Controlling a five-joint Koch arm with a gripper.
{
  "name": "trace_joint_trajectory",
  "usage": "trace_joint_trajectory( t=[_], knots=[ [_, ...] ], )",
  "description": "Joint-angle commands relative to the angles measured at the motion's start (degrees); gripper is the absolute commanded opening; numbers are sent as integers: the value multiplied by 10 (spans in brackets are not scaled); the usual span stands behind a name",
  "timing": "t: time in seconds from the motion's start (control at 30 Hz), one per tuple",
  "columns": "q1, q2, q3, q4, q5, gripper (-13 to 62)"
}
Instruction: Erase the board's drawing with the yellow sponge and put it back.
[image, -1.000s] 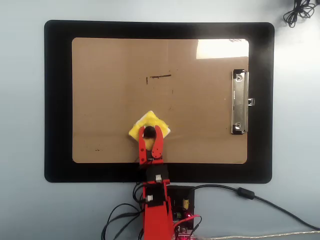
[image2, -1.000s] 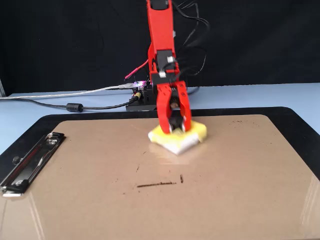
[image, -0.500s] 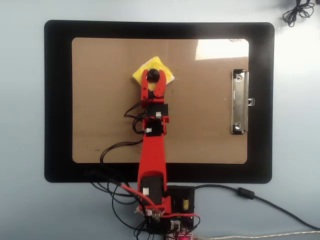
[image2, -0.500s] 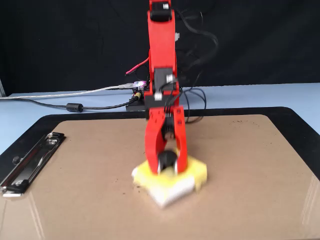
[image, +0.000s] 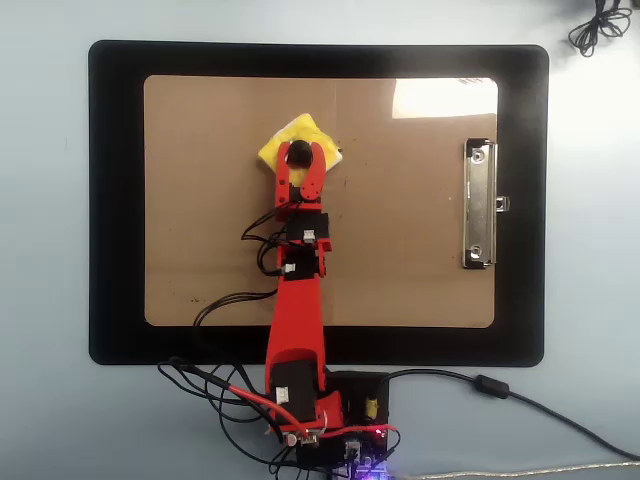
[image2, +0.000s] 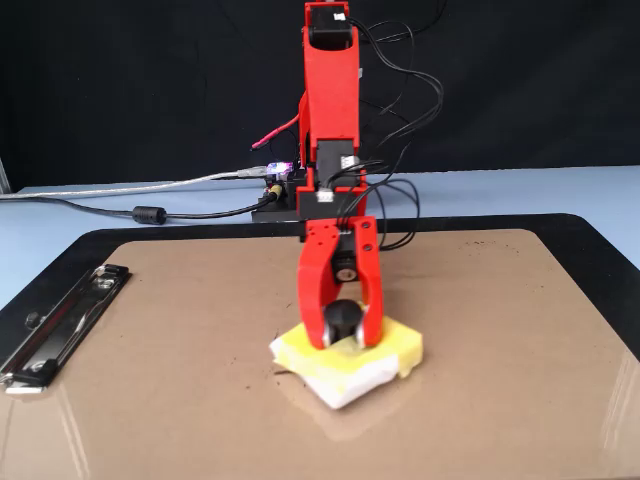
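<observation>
The surface (image: 50, 200) is pale blue and carries a large black mat (image: 115, 200) with rounded corners. On the mat lies the board (image: 400, 260), a glossy brown clipboard; its silver metal clip (image: 479, 204) sits at the right short edge in the overhead view and at the lower left (image2: 60, 325) in the fixed view. A bright reflection shows on the board near its upper right corner in the overhead view. Behind the surface, the fixed view shows a plain black backdrop (image2: 130, 90). A grey cable (image2: 120, 187) and a black cable with a ferrite bead (image2: 148, 213) run across the surface to the electronics at the arm's base (image2: 285, 195). A coil of black wire (image: 598, 22) lies at the upper right corner of the overhead view.

The red arm (image: 295, 300) reaches out over the board. Its claw (image2: 341, 328) is closed narrowly around the round black knob (image2: 341, 318) of the yellow sponge (image2: 400, 350), one jaw on each side of the knob. The sponge rests flat on the board, turned like a diamond, in the upper middle part of the board in the overhead view (image: 272, 145). Its white edge layer (image2: 345, 383) faces the fixed camera. A small dark mark (image2: 280, 372) shows on the board just beside the sponge's left corner in the fixed view; the rest of the drawing cannot be made out.
</observation>
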Motion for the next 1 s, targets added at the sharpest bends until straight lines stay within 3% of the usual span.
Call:
trace_joint_trajectory(
  t=[0.0, 0.17, 0.43, 0.67, 0.77, 0.83, 0.97],
  knots=[
    [-7, 11, 13, -3, -51, -80],
    [62, -123, -126, -4, -17, -80],
    [165, -121, -141, 1, 87, -80],
    [162, 179, 211, -5, 88, -80],
    [161, 237, 252, -2, 88, -80],
    [162, 188, 201, -4, 88, -80],
    [162, -53, -60, -5, 87, -80]
  ],
)
